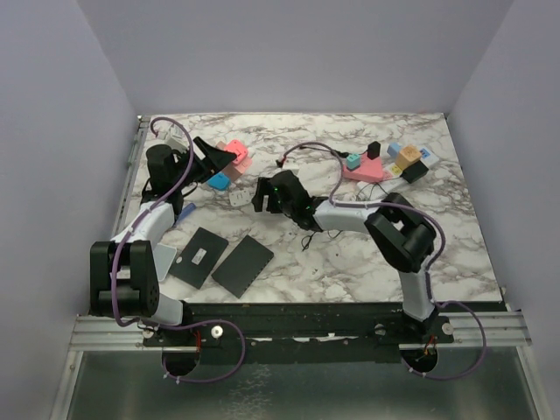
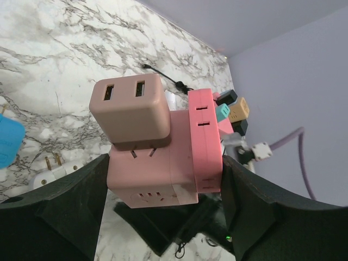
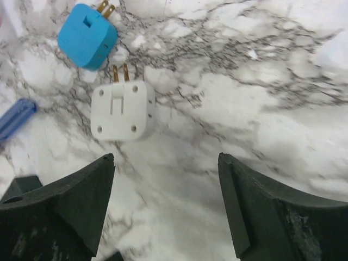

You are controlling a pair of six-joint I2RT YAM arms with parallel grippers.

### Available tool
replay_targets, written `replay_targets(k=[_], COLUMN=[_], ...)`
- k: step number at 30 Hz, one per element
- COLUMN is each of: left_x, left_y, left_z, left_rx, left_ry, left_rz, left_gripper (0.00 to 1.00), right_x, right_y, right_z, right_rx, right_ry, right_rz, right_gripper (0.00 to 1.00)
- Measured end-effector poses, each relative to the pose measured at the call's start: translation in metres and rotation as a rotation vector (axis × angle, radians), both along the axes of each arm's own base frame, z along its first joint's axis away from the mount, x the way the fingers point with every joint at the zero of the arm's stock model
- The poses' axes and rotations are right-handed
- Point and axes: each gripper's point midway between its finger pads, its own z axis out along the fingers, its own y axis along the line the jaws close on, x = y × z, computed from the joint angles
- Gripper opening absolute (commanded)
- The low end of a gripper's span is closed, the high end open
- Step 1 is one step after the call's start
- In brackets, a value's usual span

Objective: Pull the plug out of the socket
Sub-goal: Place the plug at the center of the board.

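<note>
Left fingers (image 2: pixel 54 217) pinch pink socket block (image 2: pixel 179 157), tan charger (image 2: pixel 128 111) plugged on top. Right fingers (image 3: pixel 60 206) spread; white plug (image 3: pixel 120 110) lies at eleven o'clock.

Two black pads (image 1: pixel 199 255) (image 1: pixel 242 263), two loose plugs (image 3: pixel 120 110) (image 3: pixel 87 36), perhaps two sockets (image 2: pixel 163 163) (image 1: pixel 366 172).

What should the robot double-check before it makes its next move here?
1. Left fingers clamp the pink socket on both sides: ok.
2. Tan plug seated in the pink socket, ready to pull: ok.
3. Right fingers open and empty: ok.
4. White plug lies loose on the table, clear of the right fingers: ok.
5. Right fingers lined up on the tan plug: not ok, they hang over the table.
6. How tightly the tan plug sits: cannot tell.
</note>
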Motion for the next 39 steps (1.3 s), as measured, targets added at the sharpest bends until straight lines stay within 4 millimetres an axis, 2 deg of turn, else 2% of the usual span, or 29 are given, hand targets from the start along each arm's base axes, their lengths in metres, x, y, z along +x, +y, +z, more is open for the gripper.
replay_targets(k=[4,10,14,17,19,21,28,33,39], left_x=[0.002,0.004,-0.006,-0.021,-0.034,-0.046,-0.091,-0.105,-0.112], left_y=[0.001,-0.002,-0.026,-0.052,-0.074,-0.093,-0.145,-0.159,-0.161], left_z=[0.003,0.014,0.02,0.022,0.019,0.015,-0.005,-0.025,-0.025], left_rx=[0.034,0.072,0.09,0.093,0.09,0.083,0.032,0.003,-0.005], left_ry=[-0.007,-0.048,-0.078,-0.101,-0.106,-0.104,-0.06,0.007,0.003], left_rz=[-0.008,-0.038,-0.139,-0.262,-0.363,-0.452,-0.741,-0.836,-0.875], left_gripper=[0.28,0.28,0.28,0.28,0.28,0.28,0.27,0.27,0.25], right_x=[-0.026,-0.06,-0.058,-0.053,-0.052,-0.057,-0.091,-0.099,-0.111], right_y=[-0.039,-0.095,-0.132,-0.162,-0.18,-0.184,-0.152,-0.146,-0.149], right_z=[0.025,0.092,0.143,0.176,0.191,0.198,0.213,0.198,0.166], right_rx=[-0.041,-0.006,0.067,0.126,0.143,0.148,0.212,0.22,0.217], right_ry=[-0.051,-0.178,-0.275,-0.339,-0.368,-0.372,-0.346,-0.297,-0.216], right_rz=[0.015,0.067,0.126,0.168,0.194,0.247,0.558,0.63,0.641], right_gripper=[0.89,0.91,0.92,0.93,0.92,0.92,0.92,0.91,0.92])
